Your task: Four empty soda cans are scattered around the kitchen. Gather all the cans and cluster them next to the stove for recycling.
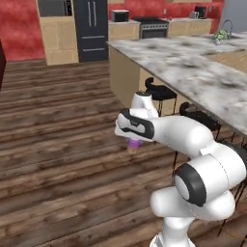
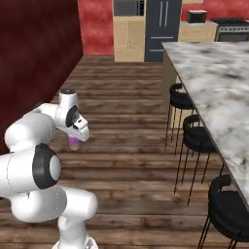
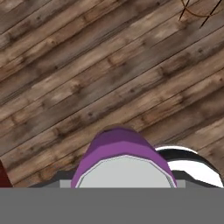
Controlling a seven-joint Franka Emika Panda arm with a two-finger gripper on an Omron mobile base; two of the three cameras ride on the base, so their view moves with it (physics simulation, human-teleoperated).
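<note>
The gripper (image 1: 133, 143) was closed around the purple can (image 1: 132, 144), holding it in the air over the floor (image 1: 58, 144), tucked under the folded arm beside the kitchen island (image 1: 193, 67). The risk from here, I'd judge — a smooth, light can slipping out if the base jolted, and rolling off under the stools (image 2: 197, 138). A wide swing of the arm could also clip the island's edge. The stove (image 1: 153, 26) stood well away against the far red wall, past the black fridge (image 1: 91, 29) — a long carry across dark, bare wooden planks. On the island lay mottled grey stone, with a tap (image 1: 226, 26) at its far end.
</note>
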